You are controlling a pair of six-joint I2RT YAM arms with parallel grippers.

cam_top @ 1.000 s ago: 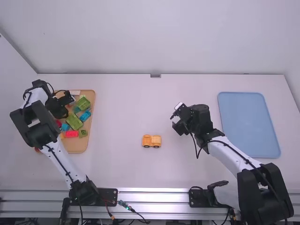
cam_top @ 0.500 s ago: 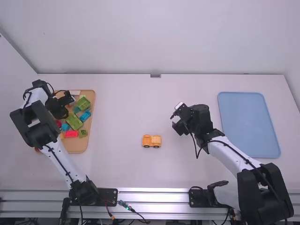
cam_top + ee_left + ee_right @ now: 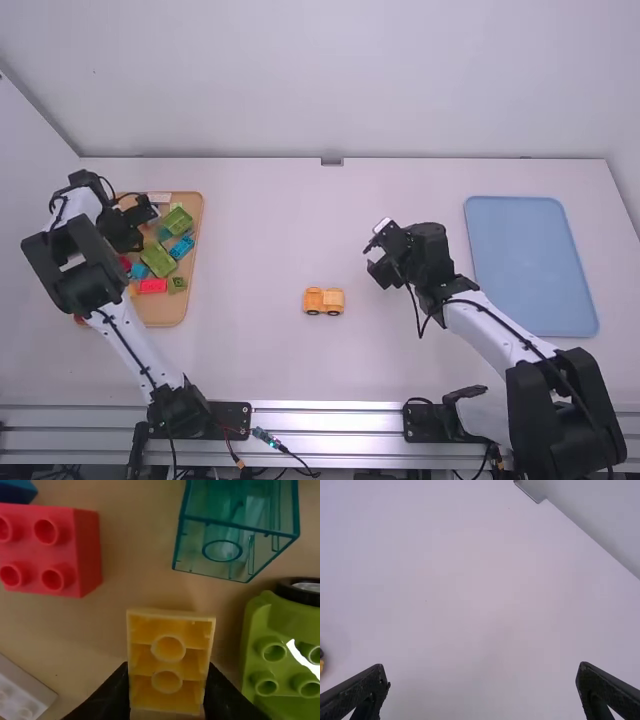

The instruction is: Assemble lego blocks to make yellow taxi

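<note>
High view: the white table meets a back wall; the blue tray lies near its right edge, the brown tray at left. The right gripper is wide open; the left gripper, over the brown tray, pinches a yellow block. Between the trays, table surrounds the yellow toy car.

The left arm is all smooth white links and chunky charcoal joints, a thin black cable strung along it. The right arm matches, with a dark cable loop by its wrist. Both the left gripper and the right gripper are black, the right one's fingers slim and tapering, with a white patch on its housing.
</note>
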